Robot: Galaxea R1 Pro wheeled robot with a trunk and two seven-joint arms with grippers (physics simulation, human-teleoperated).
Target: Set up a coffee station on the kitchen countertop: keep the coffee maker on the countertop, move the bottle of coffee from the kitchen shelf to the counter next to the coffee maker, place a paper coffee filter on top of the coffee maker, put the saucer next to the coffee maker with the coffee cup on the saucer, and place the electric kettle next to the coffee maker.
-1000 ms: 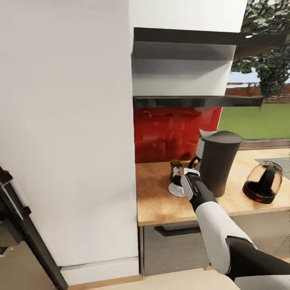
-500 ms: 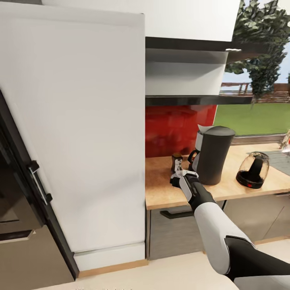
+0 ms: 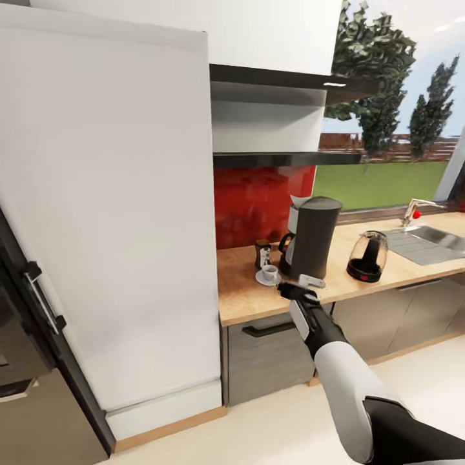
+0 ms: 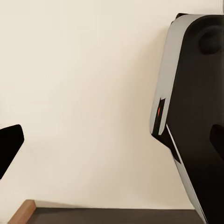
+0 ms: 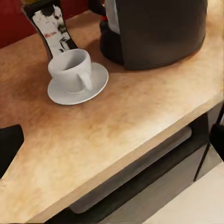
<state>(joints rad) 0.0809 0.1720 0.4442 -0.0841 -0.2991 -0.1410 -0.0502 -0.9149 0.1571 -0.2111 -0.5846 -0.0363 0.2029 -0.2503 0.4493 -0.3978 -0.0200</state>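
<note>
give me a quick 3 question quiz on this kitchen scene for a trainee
1. True or false: the coffee cup sits on the saucer.
2. Multiple choice: what stands on the countertop between the coffee maker and the sink?
A. the bottle of coffee
B. the electric kettle
C. a toaster
3. Fill in: in the head view the right gripper hangs over the countertop's front edge with nothing between its ____.

Key
1. True.
2. B. The bottle of coffee stands on the coffee maker's other side, behind the coffee cup.
3. Fingers; the right gripper is open.
</note>
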